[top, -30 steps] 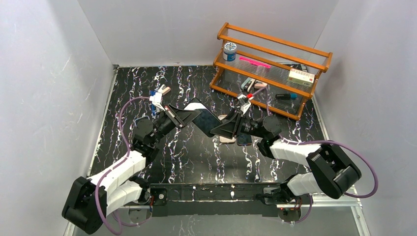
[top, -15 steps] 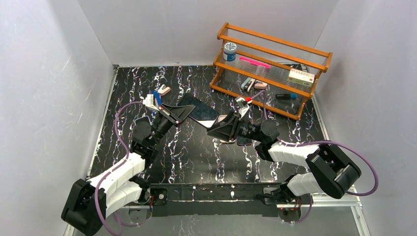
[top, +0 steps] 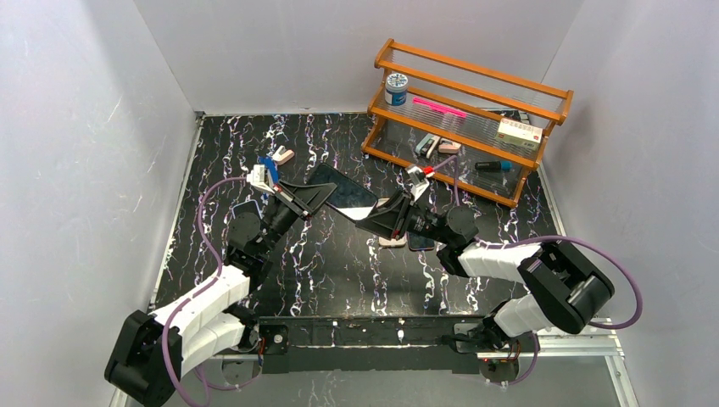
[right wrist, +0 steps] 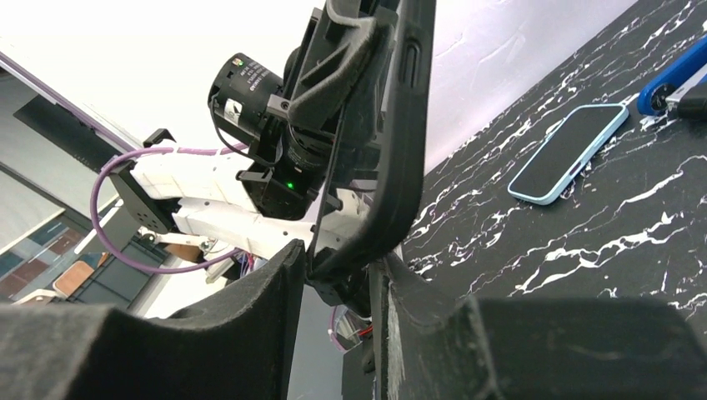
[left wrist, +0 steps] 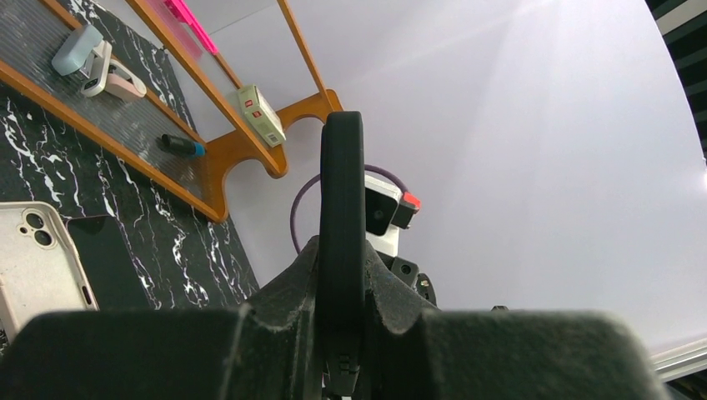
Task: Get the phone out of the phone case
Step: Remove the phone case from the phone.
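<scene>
Just past the left fingers (left wrist: 125,354) we see a wooden rack (left wrist: 242,158) holding a white box (left wrist: 260,115), a pink strip (left wrist: 190,15), a blue-capped pen (left wrist: 182,146) and some grey clip thing (left wrist: 92,62). Off to their left, a white-cased phone (left wrist: 33,267) lies right beside a bare dark phone (left wrist: 108,262). Beyond the right fingers (right wrist: 167,350), a blue-rimmed phone (right wrist: 569,152) lies flat on the marbled table (right wrist: 650,225), near a blue tool (right wrist: 675,77).

White walls (top: 280,51), black marbled worktop (top: 339,263)
A wooden rack (top: 475,125) stands beyond the right hand (top: 379,219), near the right wall.
</scene>
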Motion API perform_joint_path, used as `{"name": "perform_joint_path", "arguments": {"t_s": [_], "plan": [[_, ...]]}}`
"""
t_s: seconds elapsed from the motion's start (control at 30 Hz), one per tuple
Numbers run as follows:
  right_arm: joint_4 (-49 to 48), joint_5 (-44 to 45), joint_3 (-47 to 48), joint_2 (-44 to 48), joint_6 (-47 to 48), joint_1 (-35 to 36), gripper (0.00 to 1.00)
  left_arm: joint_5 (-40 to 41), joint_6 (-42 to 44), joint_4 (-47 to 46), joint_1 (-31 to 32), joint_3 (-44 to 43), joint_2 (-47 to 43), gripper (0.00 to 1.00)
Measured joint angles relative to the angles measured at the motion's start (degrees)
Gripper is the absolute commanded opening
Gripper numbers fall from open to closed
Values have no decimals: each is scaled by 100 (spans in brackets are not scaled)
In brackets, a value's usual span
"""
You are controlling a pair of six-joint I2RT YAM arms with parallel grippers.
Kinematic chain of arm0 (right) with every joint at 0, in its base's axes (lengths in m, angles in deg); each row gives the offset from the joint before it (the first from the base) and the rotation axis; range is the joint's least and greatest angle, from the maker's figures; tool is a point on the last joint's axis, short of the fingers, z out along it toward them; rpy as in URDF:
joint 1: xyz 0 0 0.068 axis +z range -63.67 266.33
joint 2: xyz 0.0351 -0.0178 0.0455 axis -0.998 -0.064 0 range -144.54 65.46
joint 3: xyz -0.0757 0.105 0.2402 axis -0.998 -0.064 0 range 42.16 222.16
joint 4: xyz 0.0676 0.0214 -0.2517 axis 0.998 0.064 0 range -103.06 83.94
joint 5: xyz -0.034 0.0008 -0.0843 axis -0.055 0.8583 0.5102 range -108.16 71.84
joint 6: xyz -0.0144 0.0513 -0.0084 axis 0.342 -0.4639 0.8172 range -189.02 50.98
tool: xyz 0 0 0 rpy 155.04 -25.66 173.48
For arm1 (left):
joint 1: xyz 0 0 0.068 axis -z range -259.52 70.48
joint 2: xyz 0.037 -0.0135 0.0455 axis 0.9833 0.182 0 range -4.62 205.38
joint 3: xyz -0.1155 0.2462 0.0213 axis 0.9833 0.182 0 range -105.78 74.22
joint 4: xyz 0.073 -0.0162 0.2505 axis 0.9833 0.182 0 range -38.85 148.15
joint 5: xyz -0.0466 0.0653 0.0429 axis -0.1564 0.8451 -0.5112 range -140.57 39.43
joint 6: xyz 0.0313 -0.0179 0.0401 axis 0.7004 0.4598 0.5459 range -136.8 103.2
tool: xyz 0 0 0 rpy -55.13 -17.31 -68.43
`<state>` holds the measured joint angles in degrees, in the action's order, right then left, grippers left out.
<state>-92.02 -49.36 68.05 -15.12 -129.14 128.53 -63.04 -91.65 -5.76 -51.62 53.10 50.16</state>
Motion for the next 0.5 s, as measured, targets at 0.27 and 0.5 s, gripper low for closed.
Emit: {"name": "perform_joint_path", "arguments": {"t_s": [0.27,0.5], "plan": [[-120,-83,83,-61,-96,0,16,9,-74,-114,9,68,-46,0],[-295,-420,144,-249,299,-31,11,94,-424,35,7,127,-28,0]]}}
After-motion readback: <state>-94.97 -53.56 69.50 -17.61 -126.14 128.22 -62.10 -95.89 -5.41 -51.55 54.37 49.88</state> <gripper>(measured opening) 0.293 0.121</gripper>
